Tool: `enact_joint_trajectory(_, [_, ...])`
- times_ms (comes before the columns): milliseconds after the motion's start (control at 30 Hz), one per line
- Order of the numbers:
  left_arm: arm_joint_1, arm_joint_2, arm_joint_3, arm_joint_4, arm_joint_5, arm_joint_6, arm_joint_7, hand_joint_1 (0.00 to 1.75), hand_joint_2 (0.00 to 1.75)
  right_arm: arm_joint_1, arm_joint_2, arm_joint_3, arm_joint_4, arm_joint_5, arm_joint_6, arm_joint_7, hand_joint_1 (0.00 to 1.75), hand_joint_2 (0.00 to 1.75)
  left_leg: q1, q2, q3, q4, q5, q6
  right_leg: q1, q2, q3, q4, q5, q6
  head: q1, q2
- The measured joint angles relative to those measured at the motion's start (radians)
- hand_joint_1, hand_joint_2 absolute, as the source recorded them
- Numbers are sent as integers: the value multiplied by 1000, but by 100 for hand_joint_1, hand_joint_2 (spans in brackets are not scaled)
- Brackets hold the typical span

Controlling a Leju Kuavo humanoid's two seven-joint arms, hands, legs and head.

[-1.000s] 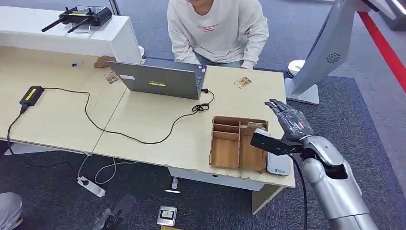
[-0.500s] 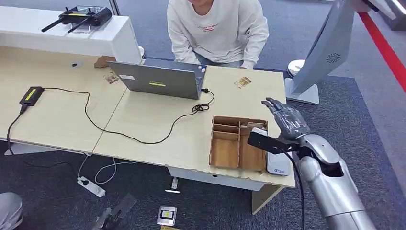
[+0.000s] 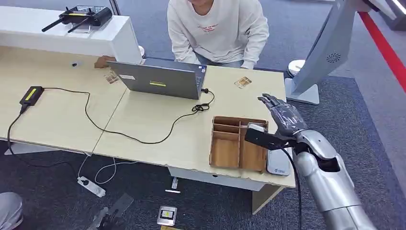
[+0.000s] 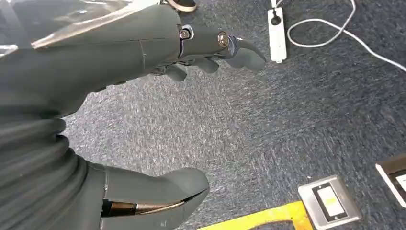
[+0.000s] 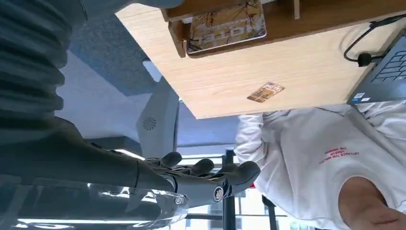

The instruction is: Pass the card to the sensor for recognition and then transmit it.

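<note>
1. Head view shows you the right hand (image 3: 283,117) raised above the right end of the table (image 3: 158,127), just right of the wooden tray (image 3: 238,143), with its fingers spread and nothing in them.
2. Your card (image 5: 227,25) lies flat in the tray's far right compartment; in the head view it is (image 3: 255,127), just left of the wrist, and the hand is not touching it.
3. A second card (image 3: 242,82) lies loose on the tabletop farther off, near the far edge, between the tray and the person (image 3: 218,28) seated behind the table.
4. The tray sits close to the table's near right corner; a white flat device (image 3: 278,163) lies just right of it, almost at the near edge.
5. You have bare tabletop between the tray and the loose card, and left of the tray up to the black cable (image 3: 143,134) that runs from the laptop (image 3: 160,79).
6. Right of the table a grey stand (image 3: 321,52) leans over the carpet, near the hand's far side.
7. Left wrist view gives you the left hand (image 4: 143,96) hanging over grey carpet, fingers apart and holding nothing, with a white power strip (image 4: 276,28) and yellow floor tape (image 4: 258,218) beyond it.
</note>
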Motion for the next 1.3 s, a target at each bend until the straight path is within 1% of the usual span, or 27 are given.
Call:
enact_joint_trajectory(367, [2,0,0,7,3,0,0,0,175,-13,14,11,26,0,0,-3,0,175,0,0,0,0,0,0,0,0,0,0,0,0,0,0])
enact_joint_trajectory(1300, [7,1,0,10,11,0,2,0,175,-28,30,16,63,-5,2,-7,0,175,0,0,0,0,0,0,0,0,0,0,0,0,0,0])
